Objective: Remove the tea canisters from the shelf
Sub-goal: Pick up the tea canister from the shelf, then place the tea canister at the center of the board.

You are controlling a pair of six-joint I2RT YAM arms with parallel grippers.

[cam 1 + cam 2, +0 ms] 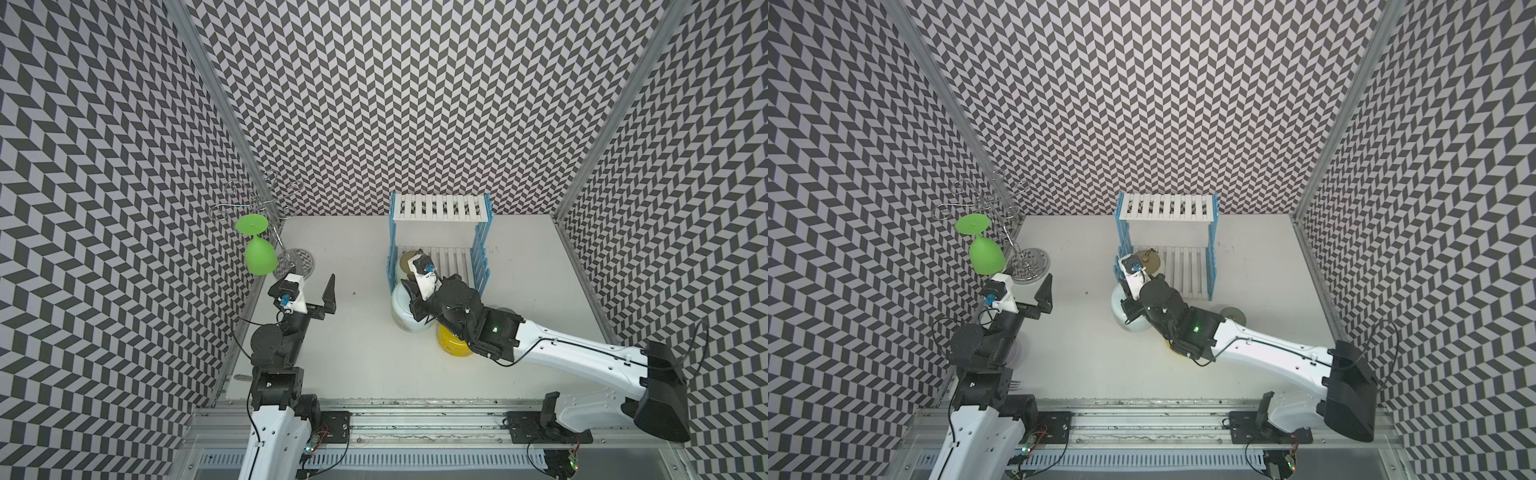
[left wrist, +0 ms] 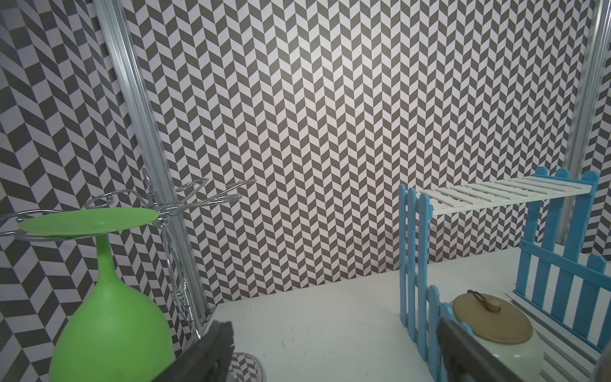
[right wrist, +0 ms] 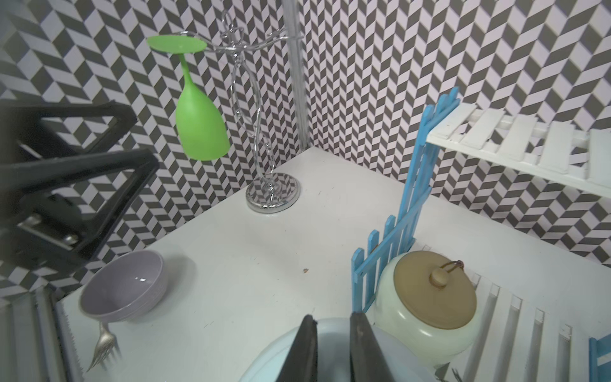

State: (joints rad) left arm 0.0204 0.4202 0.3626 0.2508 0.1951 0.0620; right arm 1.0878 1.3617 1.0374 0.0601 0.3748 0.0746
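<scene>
Currently: right fingers (image 3: pixel 304 349) are clenched close together, directly on top of the pale blue canister (image 1: pixel 400 307). Whether they pinch a lid knob is hidden by the fingers themselves. Left fingers (image 1: pixel 330 293) are released wide, hold nothing, and sit well apart from the right fingers.

Canisters:
- Pale blue: under the right fingers, just outside the front corner of the shelf (image 1: pixel 440 208). Cannot tell whether it rests on the bench (image 1: pixel 353 370) or is raised.
- Cream canister (image 3: pixel 426 304): just beyond the right fingers, on the lower board against the blue picket side. It is the only one on the shelf; the upper board is bare.
- Yellow canister (image 1: pixel 451 345): behind the right fingers, under the forearm.
- Sage-green canister (image 1: pixel 1232 313): farther back, beside the arm.

Risks (judgement):
- If the grip is on the lid alone, the lid may come away, or the glazed jar may slip.
- A sideways move could bump the cream canister or the pickets. The rack looks light and may shift.
- A dropping forearm could knock the yellow canister.

Surface and room:
- Plain white bench with a few specks.
- Chevron-patterned walls (image 1: pixel 415 104) on three sides, with metal corner posts.
- Beyond the left fingers, a green goblet (image 1: pixel 259 257) hangs inverted on a chrome wire stand (image 3: pixel 272 195).
- Behind the left fingers are a lilac bowl (image 3: pixel 125 287) and a fork (image 3: pixel 104 344).
</scene>
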